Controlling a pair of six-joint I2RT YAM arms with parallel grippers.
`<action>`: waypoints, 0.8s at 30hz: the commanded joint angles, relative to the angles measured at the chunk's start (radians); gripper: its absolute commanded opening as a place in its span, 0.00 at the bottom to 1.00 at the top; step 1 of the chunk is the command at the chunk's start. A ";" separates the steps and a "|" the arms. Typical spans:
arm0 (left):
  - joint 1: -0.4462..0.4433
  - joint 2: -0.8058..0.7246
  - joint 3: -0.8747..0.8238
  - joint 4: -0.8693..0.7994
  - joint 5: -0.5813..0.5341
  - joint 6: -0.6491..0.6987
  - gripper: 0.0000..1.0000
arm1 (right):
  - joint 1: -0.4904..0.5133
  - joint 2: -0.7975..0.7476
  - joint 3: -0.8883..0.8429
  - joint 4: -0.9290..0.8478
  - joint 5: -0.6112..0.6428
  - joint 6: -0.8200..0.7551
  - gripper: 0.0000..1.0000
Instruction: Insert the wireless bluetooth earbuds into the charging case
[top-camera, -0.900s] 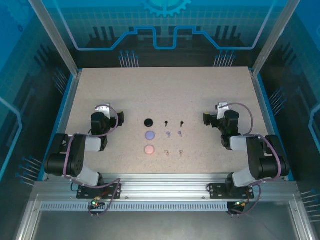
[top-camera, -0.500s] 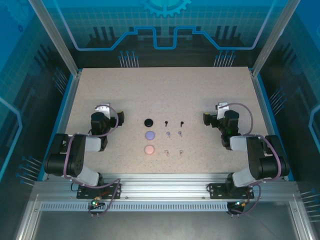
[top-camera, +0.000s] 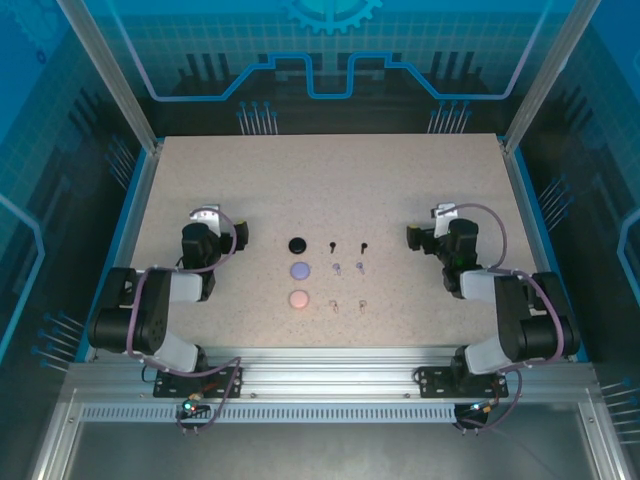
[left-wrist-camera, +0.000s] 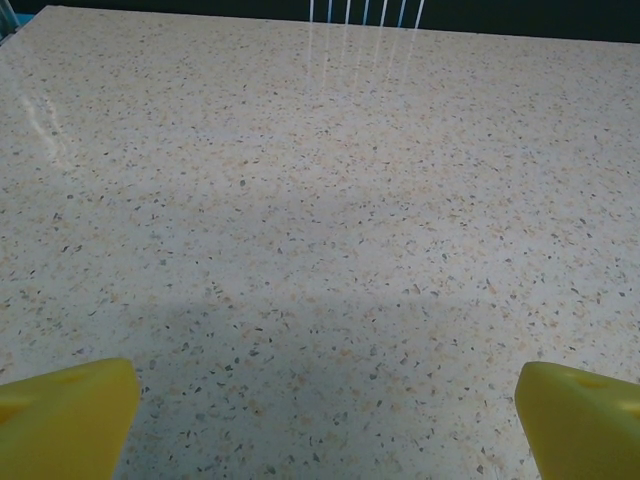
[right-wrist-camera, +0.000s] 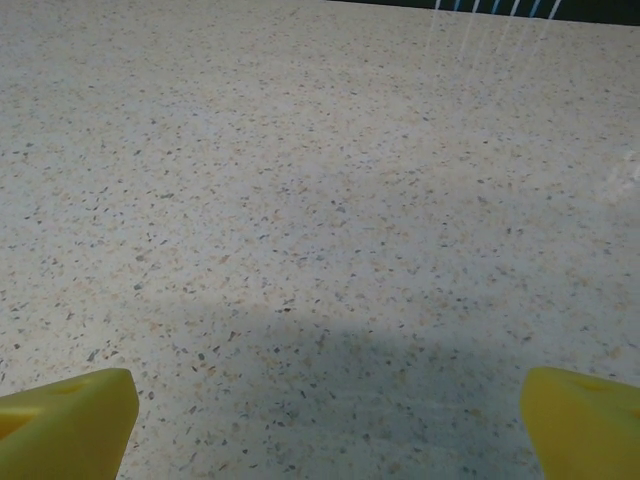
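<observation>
Carrying the lot: speckled beige worktop (top-camera: 330, 180), bare over most of its area.
Black case (top-camera: 297, 244): round, mid-worktop, far end of a 3-case column.
Lavender case (top-camera: 299, 270): middle of column, just nearer the arm bases than black, not touching it.
Pink case (top-camera: 298, 299): near end of column, closest to the bases.
Case lids: too small in top view to tell open or closed.
Black buds (top-camera: 331, 245): pair in a row to the right of black case, 2nd one further right; apart from each other & from the case.
Lavender buds (top-camera: 336, 267): same layout, level w/ lavender case, both on the worktop outside it.
Beige buds (top-camera: 334, 304): level w/ pink case, to its right; faint against the surface, shape hard to make out.
L end effector (left-wrist-camera: 322, 415): wide, nothing btw its yellow fingers (left-wrist-camera: 65, 415), speckled surface ahead up to the far edge.
L arm: folded, left of the cases, well apart from them in top view.
R end effector (right-wrist-camera: 322, 420): wide too, empty, yellow tips at both lower corners of its wrist view.
R arm: folded, right of the buds, well apart.
</observation>
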 joint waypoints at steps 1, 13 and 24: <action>-0.010 -0.078 0.074 -0.144 -0.016 -0.017 0.99 | 0.008 -0.123 0.131 -0.242 0.064 0.048 1.00; -0.026 -0.249 0.420 -0.768 0.088 -0.243 0.99 | 0.045 -0.094 0.574 -0.941 -0.240 0.343 1.00; -0.204 -0.338 0.450 -0.958 0.051 -0.511 0.98 | 0.465 0.117 0.850 -1.248 -0.161 0.396 0.94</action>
